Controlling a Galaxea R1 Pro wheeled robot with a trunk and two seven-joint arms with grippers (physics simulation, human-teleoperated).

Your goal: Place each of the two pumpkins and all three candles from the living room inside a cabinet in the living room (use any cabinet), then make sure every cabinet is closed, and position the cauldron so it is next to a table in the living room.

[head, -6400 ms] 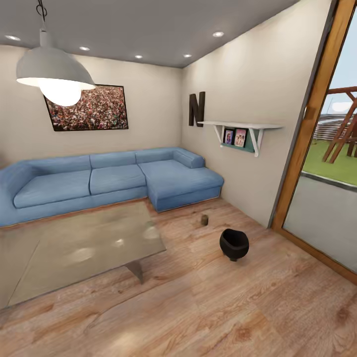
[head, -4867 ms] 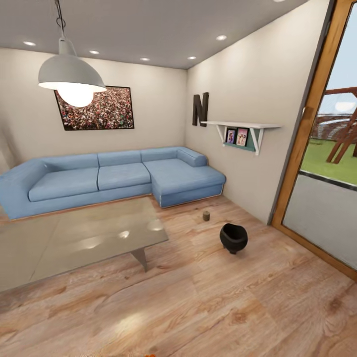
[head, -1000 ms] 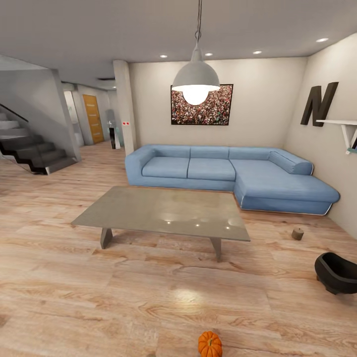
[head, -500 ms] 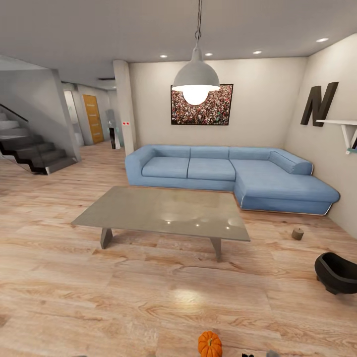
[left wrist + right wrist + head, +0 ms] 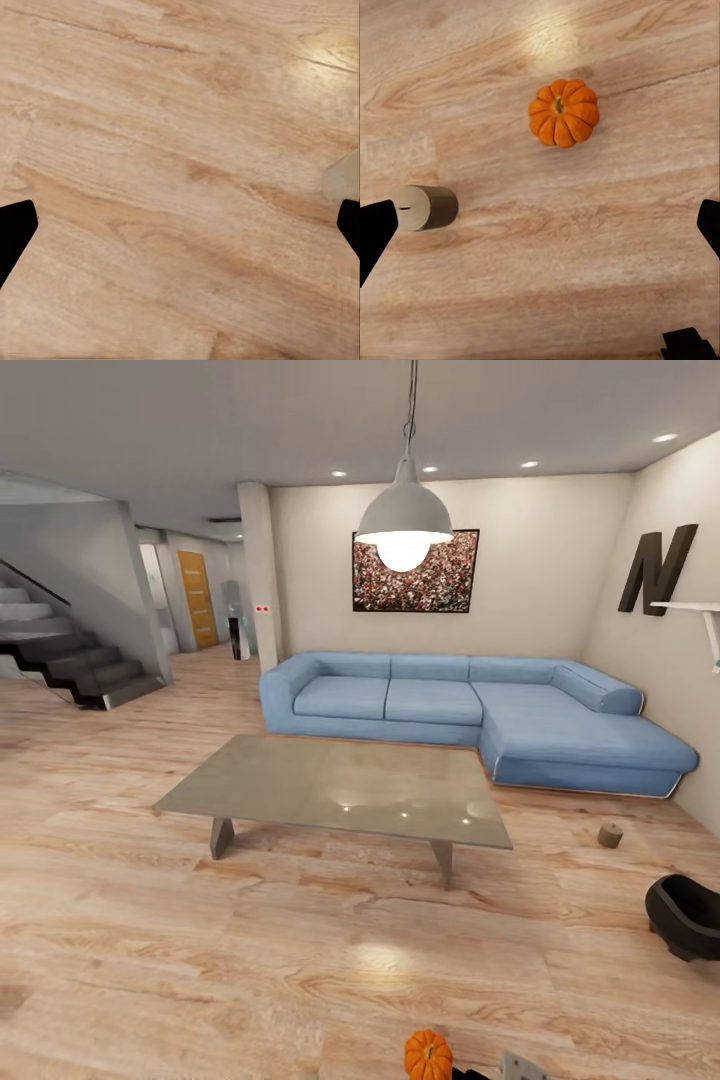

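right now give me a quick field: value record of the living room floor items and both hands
orange ribbed pumpkin: on the wood floor, near the head view's lower edge
olive-brown candle near sofa: upright on the floor
beige candle: standing upright, apart from the pumpkin
round black cauldron: on the floor, right of the grey low table
left gripper: fingers spread, nothing between
right gripper: fingers spread, above the floor

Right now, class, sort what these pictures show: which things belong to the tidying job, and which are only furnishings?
Belonging to the job:
- pumpkin on the floor
- candle standing upright near the pumpkin
- second candle upright by the sofa
- cauldron
- coffee table

Only furnishings:
- blue sofa
- pendant lamp
- wall picture
- stairs
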